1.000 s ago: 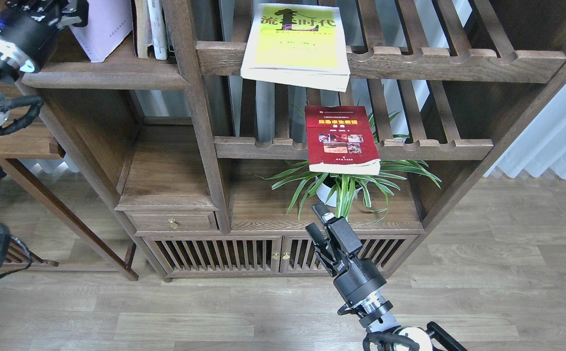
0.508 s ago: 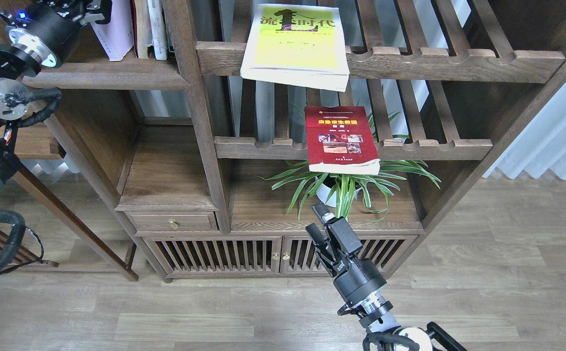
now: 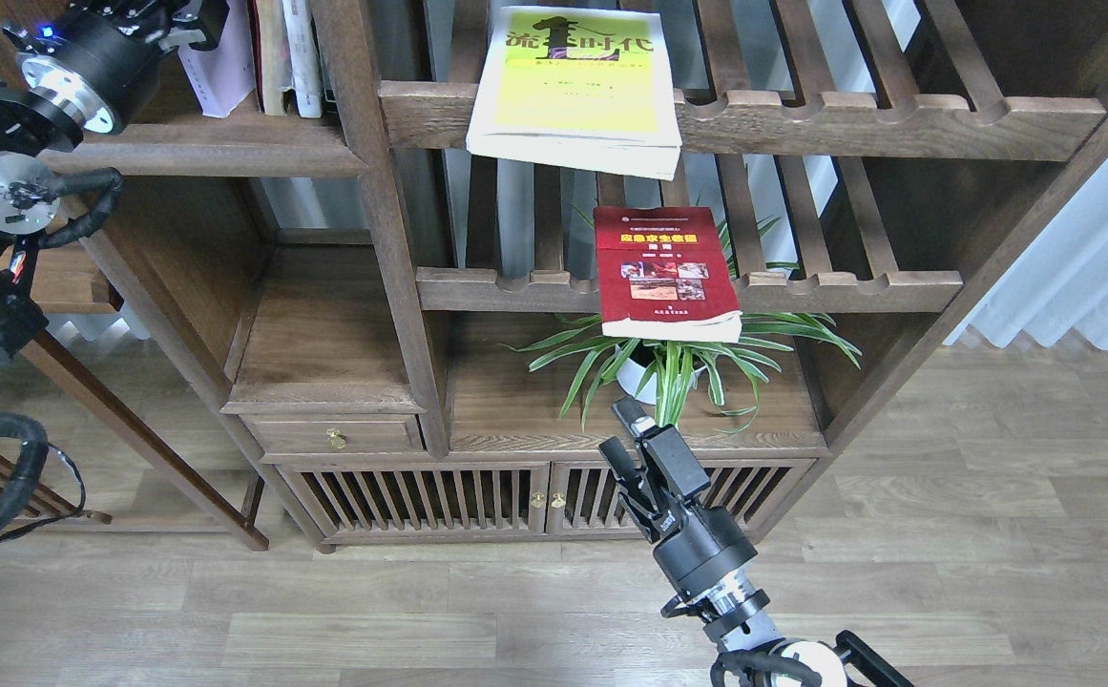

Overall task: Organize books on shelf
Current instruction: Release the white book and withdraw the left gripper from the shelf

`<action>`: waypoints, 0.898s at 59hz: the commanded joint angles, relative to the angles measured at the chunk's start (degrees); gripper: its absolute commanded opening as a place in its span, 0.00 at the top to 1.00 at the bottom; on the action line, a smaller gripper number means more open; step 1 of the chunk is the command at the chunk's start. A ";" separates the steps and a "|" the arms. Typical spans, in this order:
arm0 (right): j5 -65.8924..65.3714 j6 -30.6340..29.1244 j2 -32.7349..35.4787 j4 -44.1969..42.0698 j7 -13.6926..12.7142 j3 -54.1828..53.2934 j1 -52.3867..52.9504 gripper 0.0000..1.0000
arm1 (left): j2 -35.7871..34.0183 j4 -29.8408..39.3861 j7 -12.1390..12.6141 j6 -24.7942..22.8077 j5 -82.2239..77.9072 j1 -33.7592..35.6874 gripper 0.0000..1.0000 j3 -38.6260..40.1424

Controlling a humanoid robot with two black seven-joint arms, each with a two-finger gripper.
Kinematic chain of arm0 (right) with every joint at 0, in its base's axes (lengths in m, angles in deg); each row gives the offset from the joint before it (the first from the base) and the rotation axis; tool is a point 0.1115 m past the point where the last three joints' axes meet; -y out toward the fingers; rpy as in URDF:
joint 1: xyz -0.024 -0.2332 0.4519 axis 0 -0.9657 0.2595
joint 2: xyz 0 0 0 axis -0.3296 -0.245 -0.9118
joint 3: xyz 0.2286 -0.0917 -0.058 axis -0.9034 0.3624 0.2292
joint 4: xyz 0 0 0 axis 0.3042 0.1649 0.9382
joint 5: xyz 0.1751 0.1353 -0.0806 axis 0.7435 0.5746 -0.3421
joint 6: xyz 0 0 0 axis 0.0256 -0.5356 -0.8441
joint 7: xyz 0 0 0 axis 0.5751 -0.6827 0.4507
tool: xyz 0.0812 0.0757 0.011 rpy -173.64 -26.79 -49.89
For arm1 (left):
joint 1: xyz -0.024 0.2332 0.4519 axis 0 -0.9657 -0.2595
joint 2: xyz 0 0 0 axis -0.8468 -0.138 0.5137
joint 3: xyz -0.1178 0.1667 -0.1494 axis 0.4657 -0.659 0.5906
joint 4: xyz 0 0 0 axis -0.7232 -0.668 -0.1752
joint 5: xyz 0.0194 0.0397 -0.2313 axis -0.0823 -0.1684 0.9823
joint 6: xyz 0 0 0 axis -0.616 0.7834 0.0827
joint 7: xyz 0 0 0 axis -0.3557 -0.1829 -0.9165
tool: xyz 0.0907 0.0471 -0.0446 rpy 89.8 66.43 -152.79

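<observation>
Left gripper at top-left, up against the lavender book standing on the shelf beside other upright books; jaws mostly cut off by the frame, cannot tell if clenched or let go. Yellow-green book lies flat on the upper slatted rack, overhanging its front rail. Dark red book lies flat on the lower rack, long axis front-to-back, overhanging above the plant. Right gripper is low centre, jaws released, empty, pointing up. Red book sits directly above and beyond these jaws, so the right arm is clearly nearer; likely next pick.
</observation>
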 commanded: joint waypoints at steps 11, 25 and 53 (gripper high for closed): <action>0.00 0.00 0.00 -0.01 -0.01 0.00 0.09 0.02 | 0.28 2.33 -1.60 -0.02 4.23 0.14 0.57 0.82; 0.00 0.00 0.00 -0.01 -0.01 0.00 0.09 0.02 | 0.46 4.35 -2.30 -0.02 5.02 1.19 0.57 2.13; 0.00 0.00 0.00 -0.01 -0.01 0.00 0.09 0.02 | 1.25 4.26 -2.04 -0.02 8.45 7.43 0.55 2.57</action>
